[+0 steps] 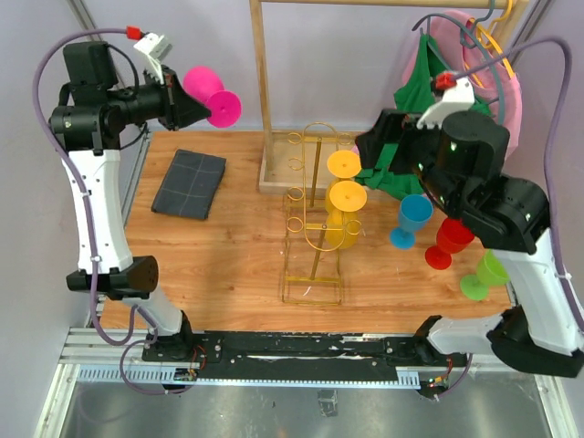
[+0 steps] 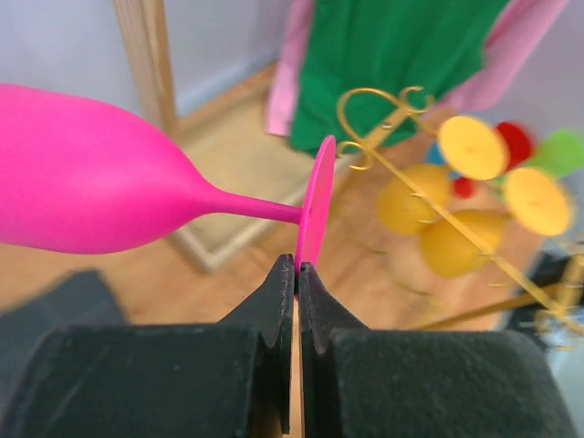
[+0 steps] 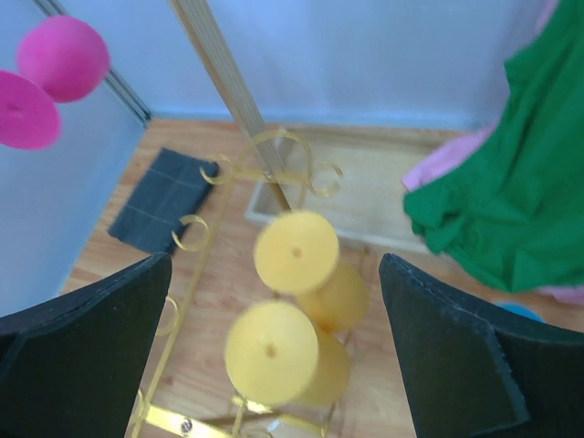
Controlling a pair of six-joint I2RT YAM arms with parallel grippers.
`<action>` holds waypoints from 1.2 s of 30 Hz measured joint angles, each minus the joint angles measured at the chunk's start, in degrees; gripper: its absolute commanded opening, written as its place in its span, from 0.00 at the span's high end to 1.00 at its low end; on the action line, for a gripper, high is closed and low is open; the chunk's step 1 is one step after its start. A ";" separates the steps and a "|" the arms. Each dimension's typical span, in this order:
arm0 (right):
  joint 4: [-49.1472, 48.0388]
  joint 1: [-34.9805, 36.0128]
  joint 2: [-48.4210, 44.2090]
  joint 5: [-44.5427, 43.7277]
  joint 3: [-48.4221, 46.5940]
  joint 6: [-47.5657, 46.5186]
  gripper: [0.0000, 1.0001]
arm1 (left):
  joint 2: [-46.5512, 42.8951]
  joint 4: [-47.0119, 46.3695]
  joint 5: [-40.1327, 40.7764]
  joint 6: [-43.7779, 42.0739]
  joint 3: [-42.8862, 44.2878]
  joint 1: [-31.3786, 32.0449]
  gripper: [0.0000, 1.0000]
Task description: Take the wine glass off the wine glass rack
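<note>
Shut tight in the left gripper [image 2: 297, 266]: pink glass [image 2: 82, 182], pinched by the thin rim of its foot, bowl sideways, held high at far left, well apart from the gold rack [image 1: 310, 274]. Right gripper [image 3: 276, 260] spread wide, empty, facing two yellow glasses [image 1: 345, 196] hung there. Probably light, smooth, rigid; apt to swivel in a rim pinch, safer taken by the stem.

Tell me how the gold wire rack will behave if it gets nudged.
Probably light and easily shifted: the wine glass rack is only thin wire. Likely tippy, since two yellow glasses hang high on one side. Its base may slide on the smooth wooden table.
</note>
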State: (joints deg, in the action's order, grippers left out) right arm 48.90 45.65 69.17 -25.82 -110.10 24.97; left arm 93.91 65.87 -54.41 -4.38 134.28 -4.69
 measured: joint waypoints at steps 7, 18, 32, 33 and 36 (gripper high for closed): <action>0.66 -7.02 21.40 12.83 -30.56 -3.98 0.01 | -3.30 -3.19 17.51 -23.96 -4.83 15.61 1.00; -0.83 -15.34 24.15 34.64 -23.85 2.16 0.01 | -33.00 -8.50 24.20 -62.47 -39.26 26.21 1.00; 5.11 -13.16 23.67 59.87 -29.40 6.51 0.06 | -56.87 6.14 15.67 -97.33 -57.94 26.32 1.00; 5.95 -12.39 23.74 61.02 -29.94 6.51 0.06 | -57.48 7.45 15.26 -98.99 -59.10 26.32 1.00; 7.72 -10.10 23.76 62.86 -30.12 6.27 0.08 | -59.32 10.34 14.25 -103.34 -62.10 26.32 1.00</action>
State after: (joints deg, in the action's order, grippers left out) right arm 56.62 35.55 92.92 37.04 -140.22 31.24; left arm 34.59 76.20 -40.16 -107.72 72.18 21.63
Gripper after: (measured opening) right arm 0.938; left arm 0.018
